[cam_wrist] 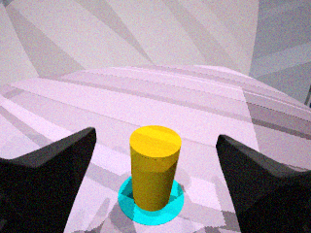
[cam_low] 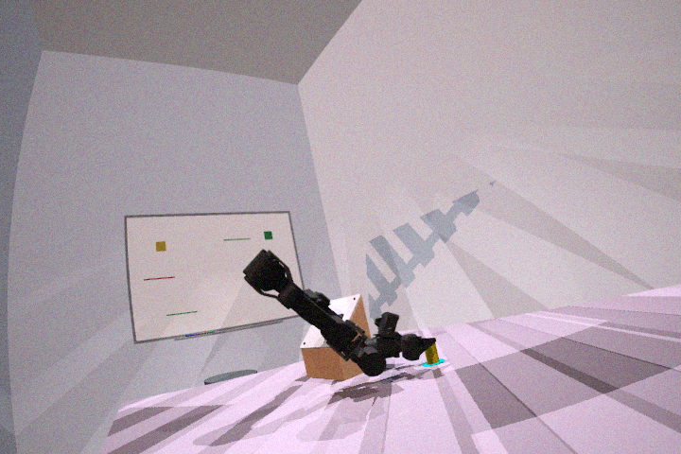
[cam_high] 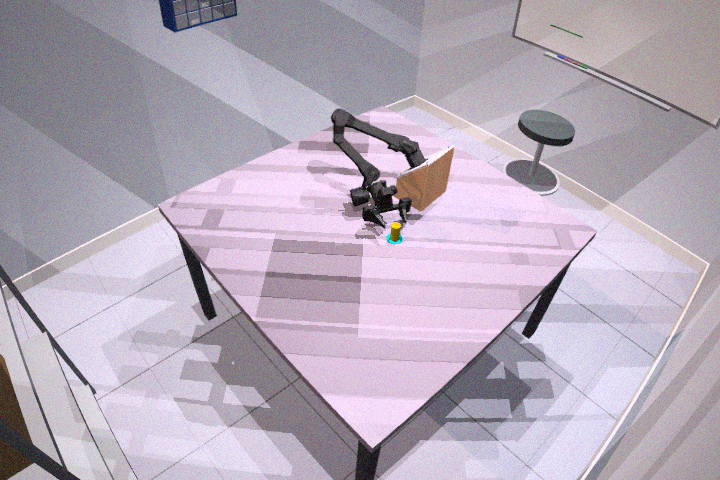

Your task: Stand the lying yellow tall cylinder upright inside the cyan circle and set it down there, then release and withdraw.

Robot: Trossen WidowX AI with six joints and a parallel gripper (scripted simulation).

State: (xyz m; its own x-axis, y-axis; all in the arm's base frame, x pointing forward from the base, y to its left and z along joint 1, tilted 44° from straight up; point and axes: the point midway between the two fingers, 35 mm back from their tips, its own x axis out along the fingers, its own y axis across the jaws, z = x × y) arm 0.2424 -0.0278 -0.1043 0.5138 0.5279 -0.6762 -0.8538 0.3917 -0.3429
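The yellow tall cylinder (cam_high: 395, 231) (cam_low: 432, 354) (cam_wrist: 153, 175) stands upright on the cyan circle (cam_high: 389, 240) (cam_low: 426, 363) (cam_wrist: 152, 218). In the wrist view its base lies inside the circle, with cyan showing on both sides and in front. My gripper (cam_high: 393, 222) (cam_wrist: 157, 138) is open, one finger on each side of the cylinder with a wide gap to each. It holds nothing. In the exterior view the fingers partly overlap the cylinder's top.
A wooden box with a white top (cam_high: 437, 178) (cam_low: 325, 363) stands on the pink table (cam_high: 417, 362) beside the arm, close behind the gripper. A dark round stool (cam_high: 545, 125) stands on the floor beyond the table.
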